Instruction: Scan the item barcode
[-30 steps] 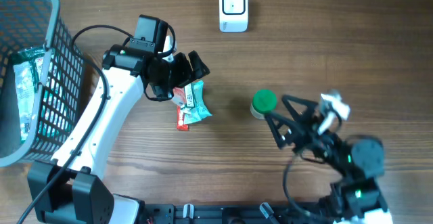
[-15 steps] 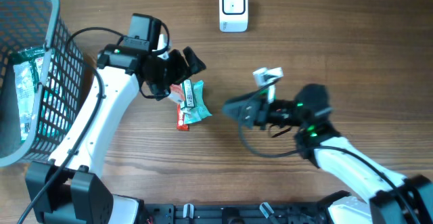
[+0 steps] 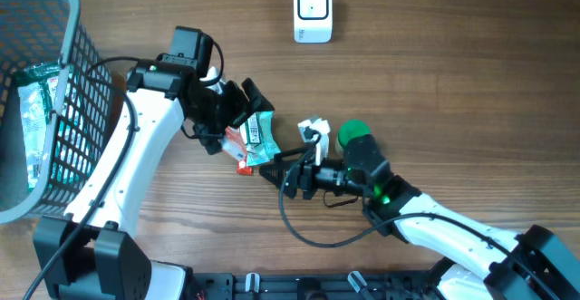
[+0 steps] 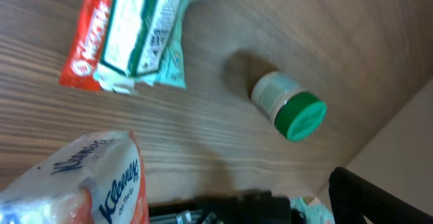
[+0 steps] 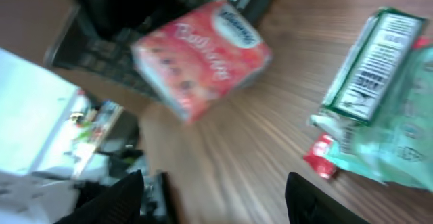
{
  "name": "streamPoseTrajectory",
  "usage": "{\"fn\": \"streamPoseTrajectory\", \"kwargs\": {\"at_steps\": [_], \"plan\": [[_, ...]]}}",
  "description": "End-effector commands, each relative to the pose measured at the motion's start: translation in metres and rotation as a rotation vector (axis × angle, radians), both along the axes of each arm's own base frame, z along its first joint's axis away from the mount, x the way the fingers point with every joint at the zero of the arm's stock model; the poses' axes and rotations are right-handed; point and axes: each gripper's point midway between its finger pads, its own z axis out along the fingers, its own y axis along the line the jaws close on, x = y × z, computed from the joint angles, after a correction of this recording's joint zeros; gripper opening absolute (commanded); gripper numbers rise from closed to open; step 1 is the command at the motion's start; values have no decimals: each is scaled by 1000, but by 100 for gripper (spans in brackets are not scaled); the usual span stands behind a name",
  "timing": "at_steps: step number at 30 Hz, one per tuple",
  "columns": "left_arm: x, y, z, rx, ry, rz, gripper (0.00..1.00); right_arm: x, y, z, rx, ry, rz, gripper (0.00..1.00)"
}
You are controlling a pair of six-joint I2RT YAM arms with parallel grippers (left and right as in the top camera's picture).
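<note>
Lettering in blue spells Kleenex on the white end of the red tissue pack (image 4: 74, 183), which fills the lower left corner of the left wrist view, close to the camera. From overhead the pack sits right at the left pincer (image 3: 240, 117), whose jaws are spread wide. They hold it above the table. The right wrist view shows the same pack tilted, with a blue oval logo too blurred to read and dark arm parts behind it. Just beside it lies a green packet (image 3: 260, 137) with a barcode (image 5: 372, 61) and unreadable fine print facing up. The packet overlaps a red bar (image 3: 243, 161) whose white writing is too small to make out. The right pincer (image 3: 270, 169) points at these from just beside the red bar, its two fingers apart with nothing between them. A green-capped bottle (image 3: 353, 137) stands on the table (image 3: 453, 73) by the right arm. The white scanner (image 3: 313, 12) is well apart at the far edge. A basket (image 3: 86, 73) with packets (image 3: 36, 110) inside stands beside the left arm.
</note>
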Motion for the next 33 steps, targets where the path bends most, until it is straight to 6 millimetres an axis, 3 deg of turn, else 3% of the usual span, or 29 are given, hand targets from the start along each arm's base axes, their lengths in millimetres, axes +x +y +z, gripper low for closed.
{"fn": "streamPoseTrajectory", "kwargs": {"at_steps": [1, 8, 24, 33], "plan": [[-9, -18, 4, -57, 29, -35, 100, 26, 5, 12, -79, -144, -94, 68], [-11, -24, 3, -51, 22, -55, 100, 28, 20, 35, -77, -234, -69, 68], [-16, -37, 5, -67, 16, -94, 100, 29, 23, 16, -150, -246, -108, 68], [-29, -42, 9, -113, 34, -168, 100, 52, -2, -8, -274, -200, -287, 67]]}}
